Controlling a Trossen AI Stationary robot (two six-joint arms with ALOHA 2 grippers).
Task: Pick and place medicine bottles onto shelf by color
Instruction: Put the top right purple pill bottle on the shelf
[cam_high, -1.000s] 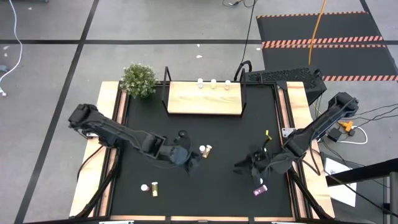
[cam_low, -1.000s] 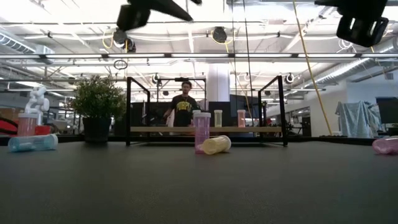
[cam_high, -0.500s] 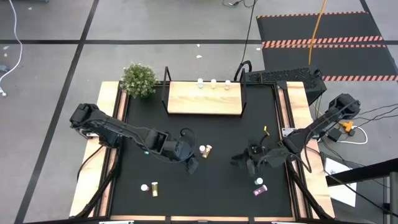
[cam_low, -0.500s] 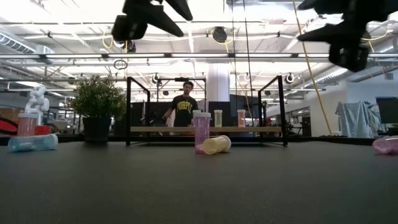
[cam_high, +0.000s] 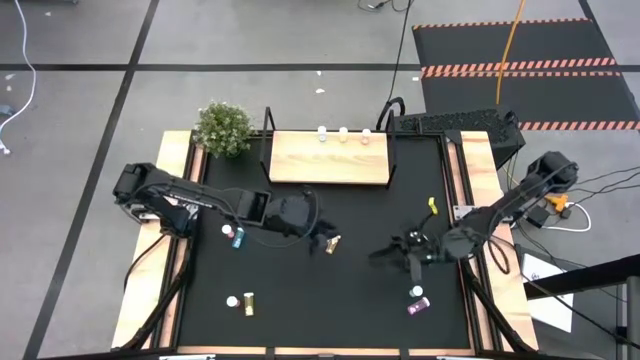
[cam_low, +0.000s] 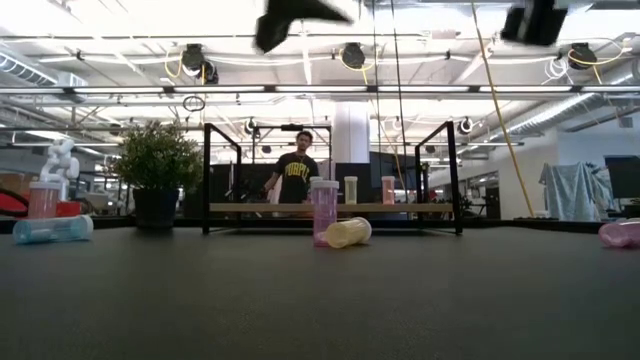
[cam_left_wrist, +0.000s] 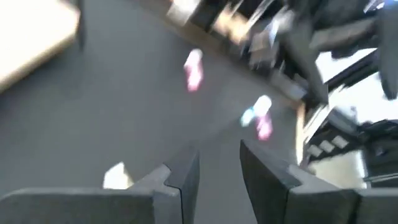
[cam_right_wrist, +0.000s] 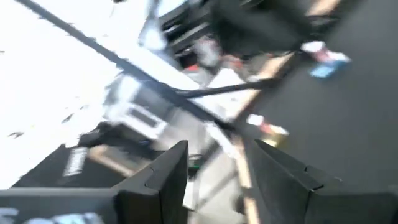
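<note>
The shelf (cam_high: 328, 160) stands at the table's far side with three medicine bottles (cam_high: 343, 132) along its far edge. Near the table's middle a yellow bottle (cam_low: 348, 233) lies next to an upright pink one (cam_low: 324, 210). My left gripper (cam_high: 325, 236) hovers open near that pair, nothing between its fingers (cam_left_wrist: 183, 180). My right gripper (cam_high: 382, 253) hangs open in the air right of centre, fingers (cam_right_wrist: 168, 177) with nothing between them. Another pink bottle lies near the front right, beside an upright blue one.
A small potted plant (cam_high: 223, 128) stands at the far left corner. One bottle (cam_high: 238, 237) stands under my left arm, and two more (cam_high: 241, 301) are near the front left. Wooden rails (cam_high: 172, 190) edge the black mat. A person (cam_low: 296, 176) stands beyond the shelf.
My left gripper has risen and swung toward the table's far side, rolling as it went, and now hangs near the yellow bottle; a bottle at the left has come into view from under its arm. My right gripper has tipped upward to about level.
</note>
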